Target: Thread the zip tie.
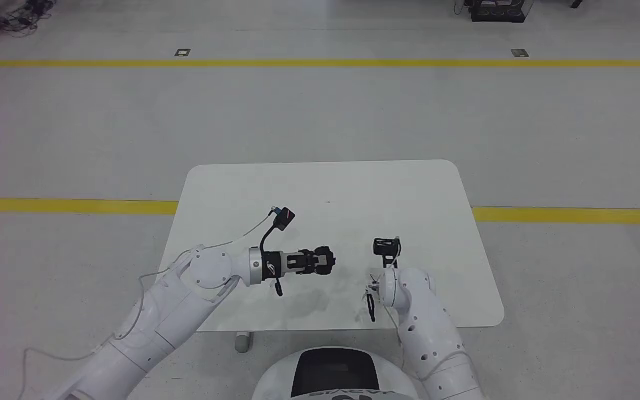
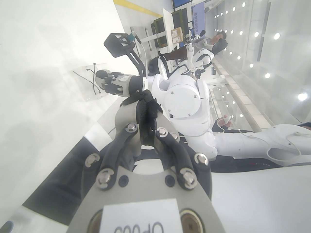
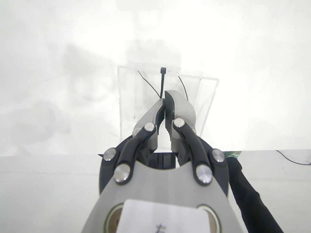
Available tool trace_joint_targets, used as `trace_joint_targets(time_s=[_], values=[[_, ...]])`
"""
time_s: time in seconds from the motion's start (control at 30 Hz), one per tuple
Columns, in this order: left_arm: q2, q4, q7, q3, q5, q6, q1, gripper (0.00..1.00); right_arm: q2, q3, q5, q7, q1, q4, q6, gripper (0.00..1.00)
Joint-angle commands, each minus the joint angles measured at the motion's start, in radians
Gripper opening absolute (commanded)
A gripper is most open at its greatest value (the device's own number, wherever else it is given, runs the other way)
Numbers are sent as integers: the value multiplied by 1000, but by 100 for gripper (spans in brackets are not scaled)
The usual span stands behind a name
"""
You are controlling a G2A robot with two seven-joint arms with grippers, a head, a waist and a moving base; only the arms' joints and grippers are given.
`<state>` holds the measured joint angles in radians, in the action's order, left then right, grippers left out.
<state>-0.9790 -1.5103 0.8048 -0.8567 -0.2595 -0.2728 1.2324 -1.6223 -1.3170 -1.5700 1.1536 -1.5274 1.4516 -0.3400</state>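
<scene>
The right hand [image 3: 164, 98] has its fingers pressed together on the strap of a black zip tie [image 3: 162, 79]. The tie sticks out past the fingertips and ends in its square head. Just beyond it is a clear tray [image 3: 209, 103] on the white surface [image 1: 420, 190], with two thin black strands [image 3: 148, 83] on either side of the fingertips. I cannot tell whether these are spare ties or the tail of the held one. The left hand [image 2: 145, 105] is well apart from the tie. Its dark pads look pressed together with no gap, and I cannot tell whether anything sits between them.

As I judge it, only the pick-up is done. The tie is off the tray and firmly held, but no loop shows and nothing passes through the head. The tail has yet to be brought round, lined up with the small slot and pushed through. That probably calls for the left hand to come in close.

The right wrist view gives the grip itself: where the pads bite the strap and which way the head points. The left wrist view shows that same hand from the side, farther off, with the tray under it and the black strands crossing. The top view shows both arms over the near half of the surface with a gap between the hands, but the tie is too small to make out there.
</scene>
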Motion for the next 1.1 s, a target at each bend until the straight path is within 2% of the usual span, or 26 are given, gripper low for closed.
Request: trace_joint_targets(time_s=[0.0,0.2,0.27,0.33,0.67,1.07], values=[[0,0,0,0,0,0,0,0,-1,-4,0,-2,0,-1,0,0],[0,0,0,0,0,0,0,0,-5,-11,0,-8,-17,21,0,0],[0,0,0,0,0,0,0,0,-4,-8,0,-9,-23,31,0,24],[0,0,0,0,0,0,0,0,-3,-7,0,-10,-28,37,0,36],[0,0,0,0,0,0,0,0,2,-5,0,-11,-38,54,0,31],[0,0,0,0,0,0,0,0,-14,-12,0,-48,-18,-5,0,26]])
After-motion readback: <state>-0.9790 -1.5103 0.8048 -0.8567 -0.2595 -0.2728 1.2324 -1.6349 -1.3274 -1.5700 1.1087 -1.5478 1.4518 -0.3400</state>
